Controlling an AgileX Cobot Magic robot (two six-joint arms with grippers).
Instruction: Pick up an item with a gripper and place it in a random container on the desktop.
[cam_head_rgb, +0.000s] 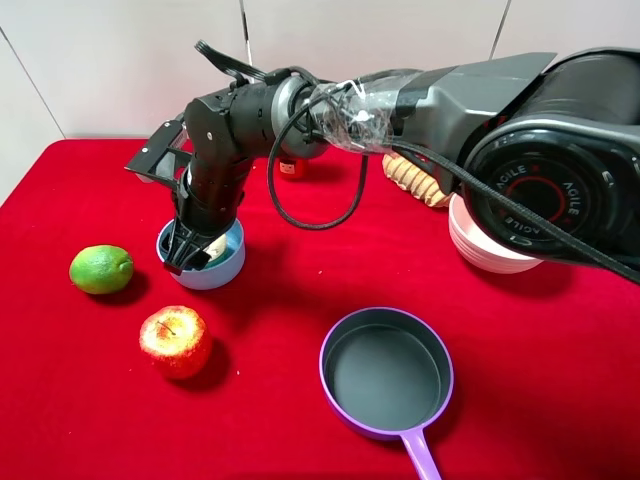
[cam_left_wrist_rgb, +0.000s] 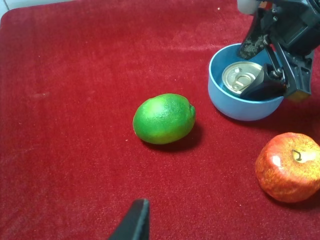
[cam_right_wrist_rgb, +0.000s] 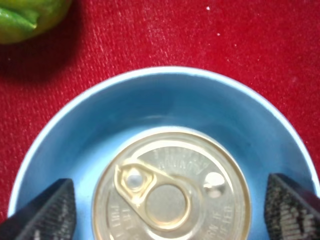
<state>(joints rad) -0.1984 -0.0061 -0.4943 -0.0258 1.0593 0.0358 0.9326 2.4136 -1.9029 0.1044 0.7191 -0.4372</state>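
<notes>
The tin can (cam_right_wrist_rgb: 170, 195), with its silver pull-tab lid up, stands inside the light blue bowl (cam_head_rgb: 215, 272) on the red cloth desktop (cam_head_rgb: 300, 300). My right gripper (cam_head_rgb: 195, 255) reaches across to the left side and hangs down into the bowl. In the right wrist view its black fingers (cam_right_wrist_rgb: 42, 210) stand apart from the can's sides, open. The left wrist view shows the bowl (cam_left_wrist_rgb: 240, 107), the can (cam_left_wrist_rgb: 241, 76) and the right gripper (cam_left_wrist_rgb: 260, 65) over them. Of my left gripper only one black fingertip (cam_left_wrist_rgb: 135, 220) shows, above bare cloth.
A green lime (cam_head_rgb: 101, 268) lies left of the bowl and a red apple (cam_head_rgb: 176, 341) in front of it. A purple pan (cam_head_rgb: 386, 372) sits at front centre. A pale pink bowl (cam_head_rgb: 490, 250) and a red soda can (cam_head_rgb: 292, 168) stand at the back.
</notes>
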